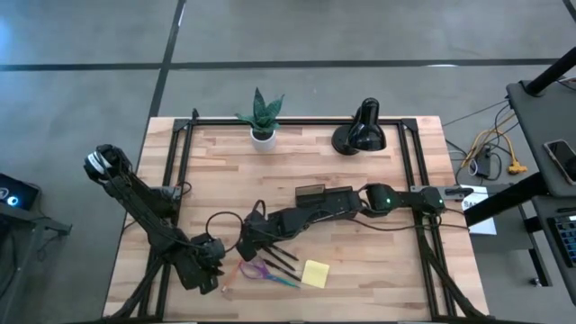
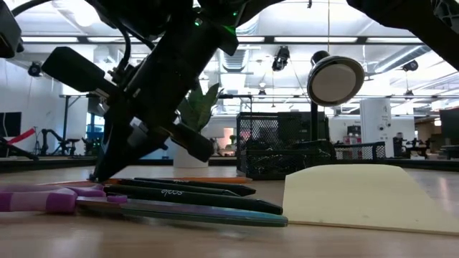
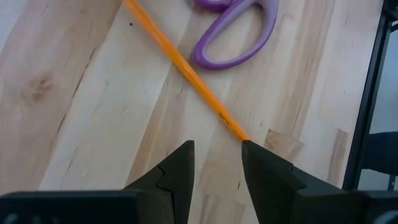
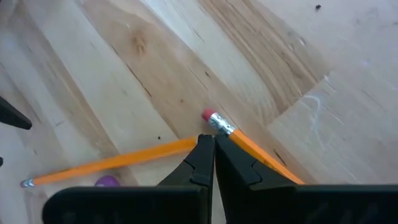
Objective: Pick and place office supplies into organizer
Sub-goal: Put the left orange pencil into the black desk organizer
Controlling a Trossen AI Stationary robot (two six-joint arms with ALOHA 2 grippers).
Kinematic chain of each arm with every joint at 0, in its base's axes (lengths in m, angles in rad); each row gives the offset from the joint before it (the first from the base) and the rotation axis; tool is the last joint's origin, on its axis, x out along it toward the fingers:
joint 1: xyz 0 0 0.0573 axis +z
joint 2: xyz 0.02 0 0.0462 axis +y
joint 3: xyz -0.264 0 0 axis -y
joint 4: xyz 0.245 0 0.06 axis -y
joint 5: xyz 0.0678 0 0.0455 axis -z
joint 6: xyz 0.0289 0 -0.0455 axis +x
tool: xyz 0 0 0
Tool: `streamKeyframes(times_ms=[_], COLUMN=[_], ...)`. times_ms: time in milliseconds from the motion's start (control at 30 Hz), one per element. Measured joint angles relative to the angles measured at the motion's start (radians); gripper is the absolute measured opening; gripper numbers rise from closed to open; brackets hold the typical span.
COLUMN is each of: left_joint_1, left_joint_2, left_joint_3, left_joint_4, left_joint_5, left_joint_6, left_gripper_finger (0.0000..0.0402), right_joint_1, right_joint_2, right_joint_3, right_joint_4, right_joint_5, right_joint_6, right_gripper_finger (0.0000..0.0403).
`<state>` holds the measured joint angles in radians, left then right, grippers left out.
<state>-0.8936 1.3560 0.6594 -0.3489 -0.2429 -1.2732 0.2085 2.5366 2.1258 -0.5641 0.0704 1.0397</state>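
Scissors (image 1: 261, 270) lie nearest the front edge of the table (image 1: 378, 270), purple handles toward our left gripper (image 1: 209, 270), blades pointing at the yellow pad (image 1: 315, 274) just beside them. Our left gripper sits low on the handle side of the scissors, its fingers (image 3: 177, 177) parted with nothing between them; an orange pencil (image 3: 186, 65) runs from beside the purple handle loop toward the gap. Just behind the scissors lie three black pens (image 2: 190, 195). Above these, our right gripper (image 1: 246, 241) is down at the wood, clenched, with its tips touching two orange pencils (image 4: 239, 140); whether it grips either one we cannot tell. Farther behind the scissors stands the organizer (image 1: 324, 196), under our right arm. Plant (image 1: 262, 117) and lamp (image 1: 360, 130) stand at the far edge.
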Motion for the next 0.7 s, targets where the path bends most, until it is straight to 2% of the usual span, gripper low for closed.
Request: streamKeyframes(times_ms=[700], left_joint_1=[0.000], left_joint_2=[0.000], left_joint_3=[-0.012], left_joint_4=[-0.001], left_joint_5=[-0.001], left_joint_6=[-0.002], left_gripper_finger=[0.0117], right_joint_1=[0.000], right_joint_2=[0.000], right_joint_3=[-0.025], right_joint_4=[0.056], right_joint_5=[0.001], right_joint_6=[0.007], right_gripper_finger=[0.0009])
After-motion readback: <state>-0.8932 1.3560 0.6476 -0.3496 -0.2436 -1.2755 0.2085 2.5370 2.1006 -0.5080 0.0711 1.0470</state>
